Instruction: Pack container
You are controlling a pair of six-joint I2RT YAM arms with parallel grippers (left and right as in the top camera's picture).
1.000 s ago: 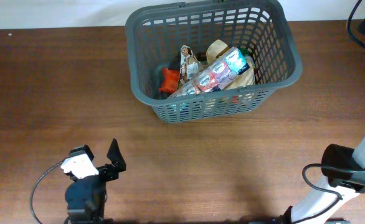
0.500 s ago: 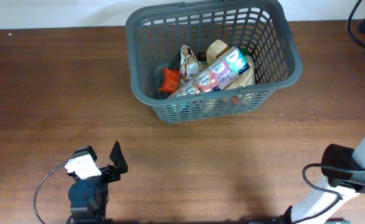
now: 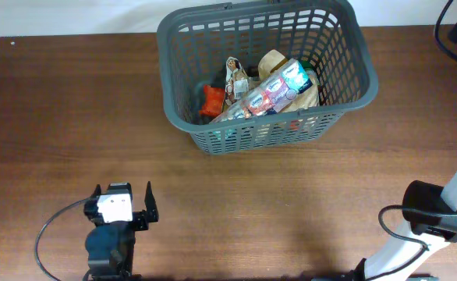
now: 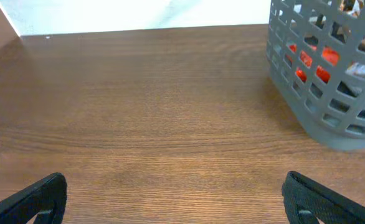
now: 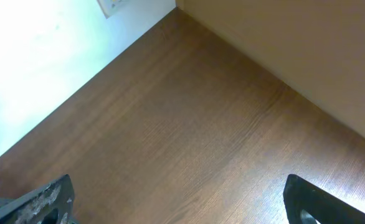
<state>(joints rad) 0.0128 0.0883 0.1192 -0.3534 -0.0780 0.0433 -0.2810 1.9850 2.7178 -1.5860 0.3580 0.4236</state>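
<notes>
The container [image 3: 168,55], a dark grey slotted basket, stands at the far middle of the table. Inside it lie an orange-red packet [image 3: 211,100], a long colourful wrapped pack [image 3: 271,92], a small printed packet [image 3: 235,72] and a tan round item [image 3: 272,61]. My left gripper [image 3: 122,191] hovers open near the front left, well short of the basket, nothing between its fingers. In the left wrist view the basket [image 4: 332,118] shows at the right, beyond the open left gripper [image 4: 176,199]. My right gripper [image 5: 179,202] is open over bare wood.
The right arm's base and cable [image 3: 427,220] sit at the front right corner. A black cable [image 3: 447,31] hangs at the far right edge. The right wrist view shows a beige panel [image 5: 307,50] and a white wall with a socket [image 5: 111,5].
The left gripper has turned to face squarely toward the far edge. The right arm and basket have not moved.
</notes>
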